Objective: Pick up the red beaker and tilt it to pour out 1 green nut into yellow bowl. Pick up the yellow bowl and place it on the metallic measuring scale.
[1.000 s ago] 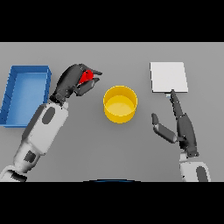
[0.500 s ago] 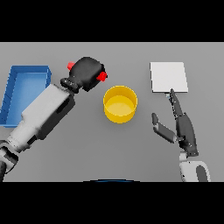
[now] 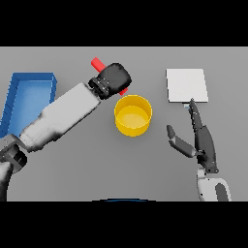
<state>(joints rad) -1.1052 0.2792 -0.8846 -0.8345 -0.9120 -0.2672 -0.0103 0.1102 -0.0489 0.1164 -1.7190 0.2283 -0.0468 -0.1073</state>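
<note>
Grey table [image 3: 72, 179], left hand [image 3: 114, 79] fingers curled round red beaker [image 3: 98, 63] above yellow bowl [image 3: 132, 115], right hand [image 3: 201, 140] fingers straight

Red beaker [image 3: 98, 63] in a dark left hand [image 3: 115, 77], yellow bowl [image 3: 132, 115], pale metallic grey measuring scale [image 3: 187, 85], blue tray [image 3: 26, 94], plain grey table [image 3: 145, 169], dark right hand [image 3: 201, 140], white and grey arms

We see grey table [image 3: 72, 179] carrying three things. Yellow bowl [image 3: 132, 115] sits mid-table, our landmark. Blue tray [image 3: 25, 99] lies well left of bowl, at table's left edge. Flat metallic measuring scale [image 3: 186, 85] lies right of bowl, slightly farther back, apart from it.
</note>
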